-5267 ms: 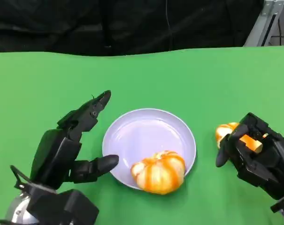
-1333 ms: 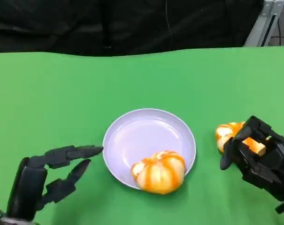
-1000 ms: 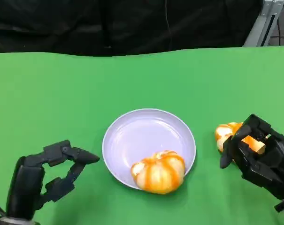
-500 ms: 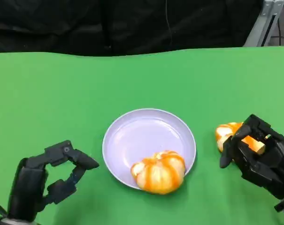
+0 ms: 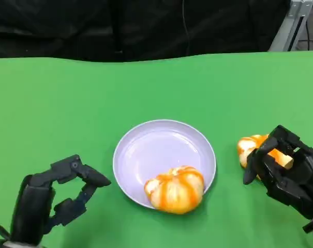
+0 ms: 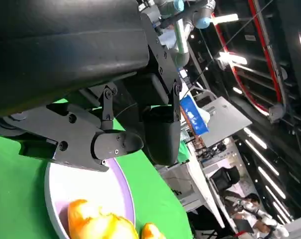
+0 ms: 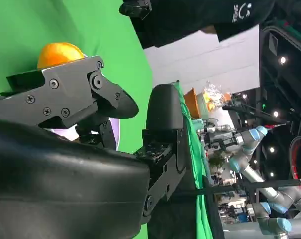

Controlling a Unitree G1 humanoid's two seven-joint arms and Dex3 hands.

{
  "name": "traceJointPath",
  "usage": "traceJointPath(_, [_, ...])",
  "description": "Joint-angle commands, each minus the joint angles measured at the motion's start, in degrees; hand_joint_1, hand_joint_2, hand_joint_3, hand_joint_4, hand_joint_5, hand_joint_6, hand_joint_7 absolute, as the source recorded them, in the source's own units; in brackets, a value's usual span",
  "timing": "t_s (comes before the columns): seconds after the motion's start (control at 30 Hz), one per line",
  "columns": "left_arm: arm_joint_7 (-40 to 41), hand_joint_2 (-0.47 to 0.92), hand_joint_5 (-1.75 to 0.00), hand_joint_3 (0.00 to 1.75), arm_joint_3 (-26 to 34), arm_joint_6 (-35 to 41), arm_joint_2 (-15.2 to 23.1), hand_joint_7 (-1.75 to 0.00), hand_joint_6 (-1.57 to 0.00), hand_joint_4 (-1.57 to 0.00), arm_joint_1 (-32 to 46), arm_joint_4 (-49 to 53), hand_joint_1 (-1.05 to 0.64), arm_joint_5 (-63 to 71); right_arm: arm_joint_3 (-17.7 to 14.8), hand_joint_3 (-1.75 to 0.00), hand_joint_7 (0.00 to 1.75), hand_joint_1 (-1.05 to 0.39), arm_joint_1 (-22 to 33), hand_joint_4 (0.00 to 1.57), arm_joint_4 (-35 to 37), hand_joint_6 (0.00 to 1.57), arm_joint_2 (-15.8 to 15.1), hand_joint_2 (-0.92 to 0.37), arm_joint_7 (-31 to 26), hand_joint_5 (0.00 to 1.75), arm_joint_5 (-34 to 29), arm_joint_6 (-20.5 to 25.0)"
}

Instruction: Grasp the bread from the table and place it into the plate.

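Round pale lilac plate [image 5: 161,139] holds one orange pumpkin-shaped bread roll [image 5: 175,189] at its near rim. Second orange bread piece [image 5: 248,146] right of plate, below right hand. Left hand [image 5: 53,199] left of plate, fingers curled, holding nothing.

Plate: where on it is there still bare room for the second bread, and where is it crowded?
The plate is bare over its far and left parts. Its near right edge is taken by a bread overhanging the rim. The second bread lies on the green table right of the plate, with the right hand above it. The left hand sits off the plate's near left.
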Motion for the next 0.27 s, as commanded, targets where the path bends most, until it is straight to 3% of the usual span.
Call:
traceJointPath(0.03, [-0.54,0.92,-1.26,0.48,0.83,-1.02,0.44,-1.05,-0.86,-0.76,0.50,-0.41,-0.04,-1.05,-0.59,-0.83,1.42,-0.01,-0.34,0.58,-0.10,0.54,-0.62,-0.82,0.30,1.75,0.64,-0.55])
traceJointPath(0.27, [-0.57,0.92,-1.26,0.47,0.93,-1.14,0.45,-1.05,-0.86,-0.76,0.40,-0.34,-0.05,-0.81,-0.70,-0.82,1.41,-0.01,-0.44,0.57,0.10,0.53,-0.85,-0.82,0.66,1.75,0.78,-0.42])
